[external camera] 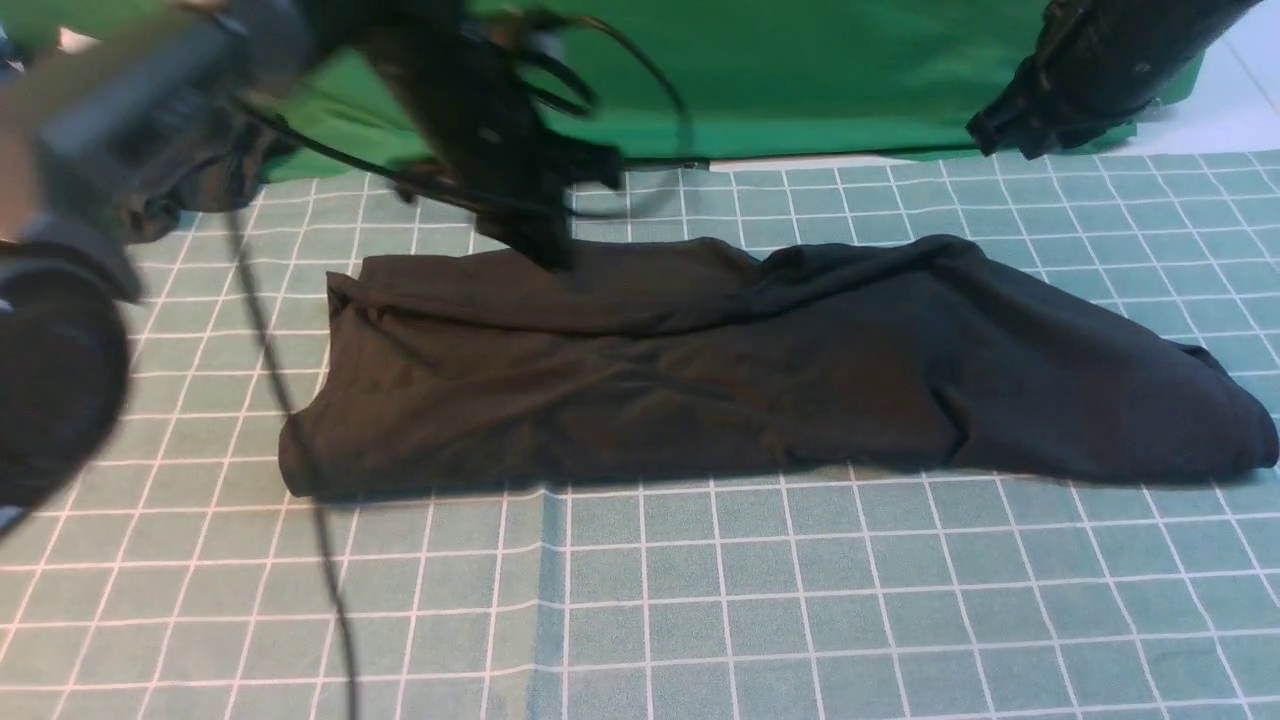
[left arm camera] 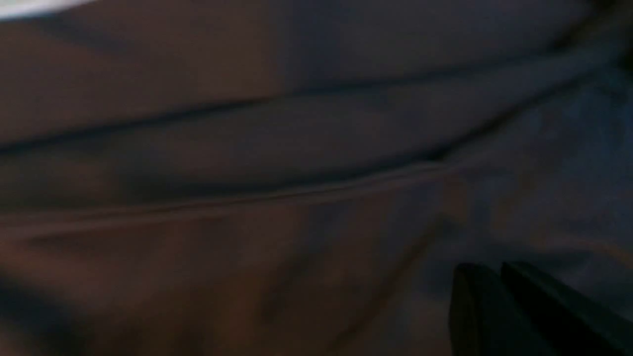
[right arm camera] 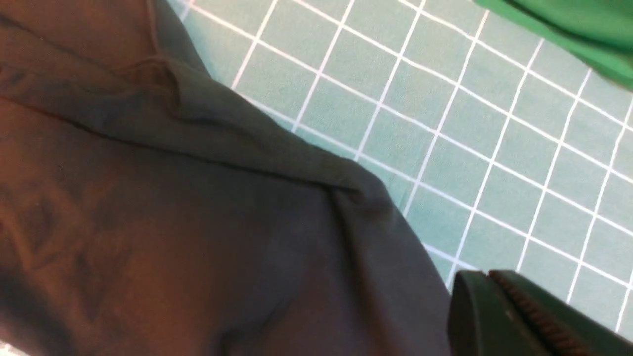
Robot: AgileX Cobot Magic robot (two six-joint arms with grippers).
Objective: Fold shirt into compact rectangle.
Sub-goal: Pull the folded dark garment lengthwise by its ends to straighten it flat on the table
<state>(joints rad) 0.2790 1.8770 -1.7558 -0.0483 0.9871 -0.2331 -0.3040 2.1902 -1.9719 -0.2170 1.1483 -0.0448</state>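
The black shirt [external camera: 700,370] lies on the teal grid mat [external camera: 700,600] as a long band. Its long axis runs left to right, with a squarer end on the left and a narrower, rounded end at the right edge of the front view. The blurred left gripper [external camera: 548,245] sits at the shirt's far edge, jaws pressed together with no cloth visible between them. The right gripper [external camera: 990,135] hangs by the green backdrop [external camera: 820,80], closed and empty.

shirt [external camera: 700,370] on mat [external camera: 700,600], centre to right | backdrop cloth [external camera: 850,70] behind mat
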